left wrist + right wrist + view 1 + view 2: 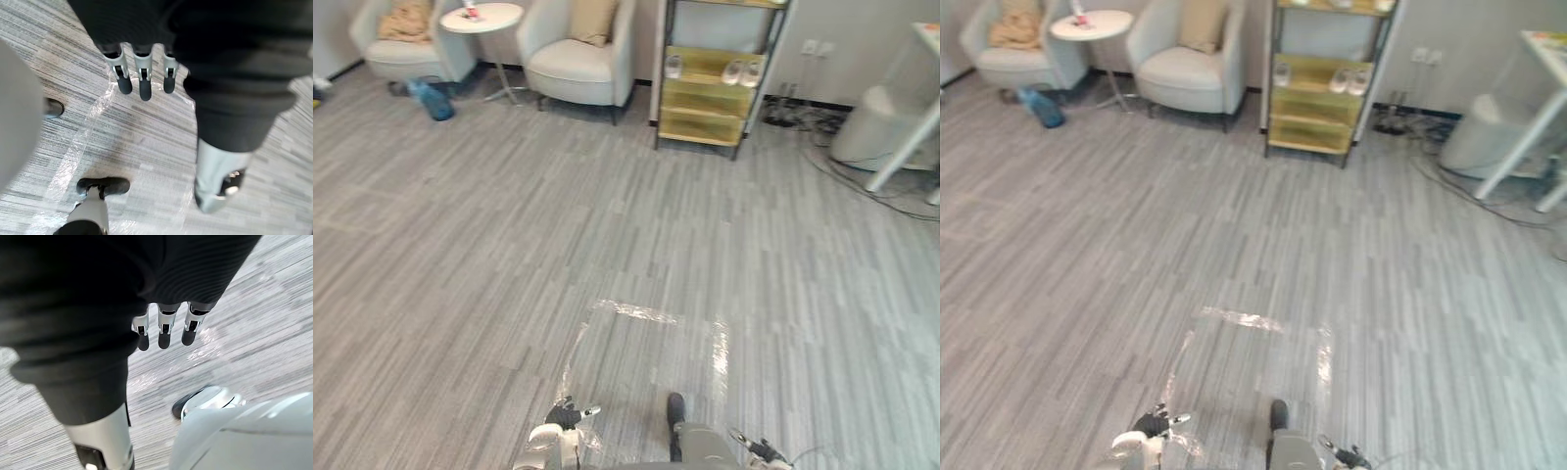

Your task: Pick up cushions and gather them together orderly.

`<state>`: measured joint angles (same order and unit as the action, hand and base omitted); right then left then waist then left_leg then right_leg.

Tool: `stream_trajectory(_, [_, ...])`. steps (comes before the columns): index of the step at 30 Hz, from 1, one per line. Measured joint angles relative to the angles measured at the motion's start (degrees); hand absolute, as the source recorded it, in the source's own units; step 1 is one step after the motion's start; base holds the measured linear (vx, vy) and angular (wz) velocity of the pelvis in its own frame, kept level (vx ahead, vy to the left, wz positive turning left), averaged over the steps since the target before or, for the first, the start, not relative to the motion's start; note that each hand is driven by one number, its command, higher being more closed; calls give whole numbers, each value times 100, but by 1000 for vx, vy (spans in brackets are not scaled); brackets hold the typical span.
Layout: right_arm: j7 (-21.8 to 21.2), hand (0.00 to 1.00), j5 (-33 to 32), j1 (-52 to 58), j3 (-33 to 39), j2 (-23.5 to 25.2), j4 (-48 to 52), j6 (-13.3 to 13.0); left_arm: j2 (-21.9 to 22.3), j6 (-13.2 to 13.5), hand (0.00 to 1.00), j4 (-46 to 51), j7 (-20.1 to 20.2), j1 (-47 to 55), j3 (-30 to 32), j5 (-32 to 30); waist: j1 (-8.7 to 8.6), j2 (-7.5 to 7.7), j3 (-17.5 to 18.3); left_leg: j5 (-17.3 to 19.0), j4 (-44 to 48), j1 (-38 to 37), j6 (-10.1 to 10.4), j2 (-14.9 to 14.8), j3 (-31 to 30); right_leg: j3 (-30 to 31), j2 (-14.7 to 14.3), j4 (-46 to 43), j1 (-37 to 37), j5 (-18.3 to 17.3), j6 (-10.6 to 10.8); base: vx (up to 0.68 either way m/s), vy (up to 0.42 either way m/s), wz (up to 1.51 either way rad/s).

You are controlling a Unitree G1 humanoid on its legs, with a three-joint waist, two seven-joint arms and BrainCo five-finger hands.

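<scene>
Logged two tan cushions at the far left corner of the floor, well apart from both hands. Found a cushion behind a rumpled cloth on the seat of the left armchair (401,59) and a smoother cushion (592,18) propped upright against the back of the right armchair (578,73). Noted a round side table (481,17) between the chairs and a blue bag (435,100) on the floor just before the left one. Judged one cushion per chair to be ordinary seating dress, so nothing gathered yet.

Saw left hand (141,81) hanging over the floor, fingers straight and slightly apart, clasping nothing. Saw right hand (164,330) likewise, fingers straight, a little apart, empty. Read both as slack at the sides because no cushion lay within reach.

Noted a shiny taped outline (636,311) on the floor close under the hands, probably a standing mark. Marked a yellow shelf unit (710,93) at the far edge, beside the right armchair. Took the walk to the armchairs as the step in hand.
</scene>
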<state>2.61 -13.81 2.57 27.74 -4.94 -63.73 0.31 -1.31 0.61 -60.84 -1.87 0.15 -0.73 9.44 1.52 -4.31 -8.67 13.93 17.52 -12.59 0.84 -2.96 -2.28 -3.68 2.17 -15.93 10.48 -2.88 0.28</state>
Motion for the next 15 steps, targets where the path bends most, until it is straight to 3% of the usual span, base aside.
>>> stream_trajectory(2, [7,0,-14,56,-127,-22,60,-2,82,-4,0,112,3,-46,227,-34,-20,-49,42,-286,1571,706,551,-75,39,-103,-21,13,-231,-227,-76,284,-214,34])
stream_trajectory(3, [11,0,-35,87,-314,-21,191,-3,125,18,0,199,-4,-11,352,-27,55,-1,-1,-794,2592,1231,855,-158,195,-57,-51,33,-407,-364,-190,279,-160,0])
stream_trajectory(4, [10,0,-42,87,-371,-3,202,-3,118,33,0,212,-4,-34,371,-26,128,1,-3,-521,3047,1493,604,-255,409,-27,-69,65,-621,-473,-281,282,-146,-11])
stream_trajectory(5, [13,0,-83,92,-368,-3,183,0,110,29,0,210,-5,-45,369,-28,131,5,-4,-324,3026,1571,498,-273,505,-13,-71,132,-766,-509,-295,266,-114,-26])
stream_trajectory(6, [18,0,-181,67,-321,0,178,-3,112,30,0,237,0,-43,342,-29,156,15,-4,-73,2600,1649,379,-237,712,11,-31,286,-995,-506,-257,235,-78,-29])
stream_trajectory(8, [25,0,-215,11,-312,2,180,-5,104,34,0,290,-3,-28,238,-30,176,35,2,3,1244,1662,360,-17,794,147,39,437,-1181,-556,-189,241,-19,-41])
stream_trajectory(10, [29,0,-215,-18,-304,2,180,-4,109,32,0,289,-1,-40,172,-31,176,26,5,-267,-249,1657,391,197,686,276,100,437,-1328,-703,-103,299,75,-30])
stream_trajectory(11, [31,0,-211,60,-261,4,177,0,118,28,0,286,1,-29,131,-36,177,-16,28,-736,-963,1655,452,258,515,303,66,463,-1407,-801,-10,401,156,-23])
stream_trajectory(12, [40,0,-207,118,-256,1,167,5,116,33,0,285,5,-21,132,-35,209,-23,45,-1238,-1038,1616,488,251,453,374,32,459,-1486,-897,74,327,153,-27])
stream_trajectory(13, [55,0,-205,125,-255,36,153,11,80,34,0,272,8,-10,131,-36,204,50,65,-1294,-1062,1541,218,333,479,477,69,478,-1556,-961,128,370,182,-24])
stream_trajectory(15, [60,0,-201,134,-265,119,154,17,24,18,0,184,88,-63,121,-48,177,217,161,-1205,-1083,1444,16,510,664,576,265,512,-1660,-1058,233,387,179,-17])
